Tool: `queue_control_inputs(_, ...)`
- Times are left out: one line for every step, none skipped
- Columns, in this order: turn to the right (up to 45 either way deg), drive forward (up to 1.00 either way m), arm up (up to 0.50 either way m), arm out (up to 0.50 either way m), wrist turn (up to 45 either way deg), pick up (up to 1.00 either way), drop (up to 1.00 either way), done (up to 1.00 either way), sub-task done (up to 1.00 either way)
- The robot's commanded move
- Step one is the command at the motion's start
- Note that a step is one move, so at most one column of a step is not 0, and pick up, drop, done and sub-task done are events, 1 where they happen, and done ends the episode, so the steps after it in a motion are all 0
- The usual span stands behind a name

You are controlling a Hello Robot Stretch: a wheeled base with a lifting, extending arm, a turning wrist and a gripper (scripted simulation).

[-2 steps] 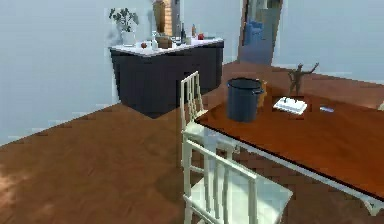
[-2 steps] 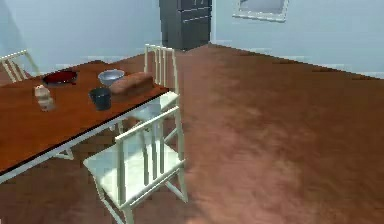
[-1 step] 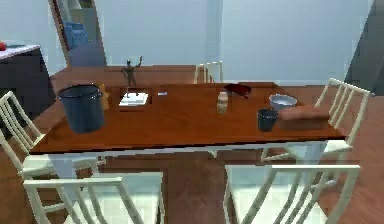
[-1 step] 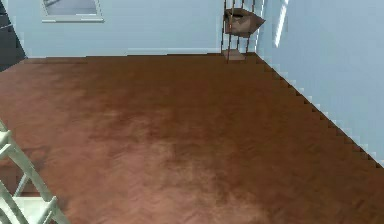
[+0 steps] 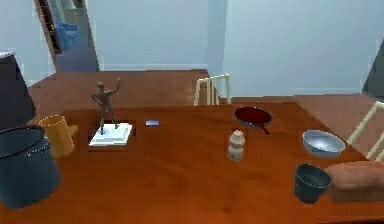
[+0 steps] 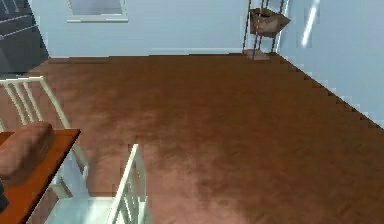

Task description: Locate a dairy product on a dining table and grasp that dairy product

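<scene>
Bottle [image 5: 237, 146], pale and upright, probably the dairy product, stands mid dining table [image 5: 180, 170], six o'clock of the dark pan [image 5: 252, 116], spaced from neighbours for easy reach; the gripper's state cannot be told.

Dining table [image 5: 190, 160], blue pot [image 5: 25, 165]: edge-cropped

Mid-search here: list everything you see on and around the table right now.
table: one, brown wood, across the forward view
pale bottle: one, cream, table's middle
statue: one, bronze, on a white book
small flat thing: one, blue, right of the book
mug: one, yellow, table's left
pot: one, dark blue-grey, near left corner
pan: one, dark red, far side
bowl: one, grey, right
cup: one, dark, near right
loaf: one, brown, right edge
chairs: two, white, arm side view's left
shelf: one, brown, far corner
</scene>
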Motion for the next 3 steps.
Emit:
queue_control_inputs(-45.0, 0.0, 0.0, 0.0, 0.0, 0.0, 0.0, 0.0, 0.0)
queue_control_inputs(-27.0, 0.0, 0.0, 0.0, 0.0, 0.0, 0.0, 0.0, 0.0)
queue_control_inputs(0.0, 0.0, 0.5, 0.0, 0.0, 0.0, 0.0, 0.0, 0.0)
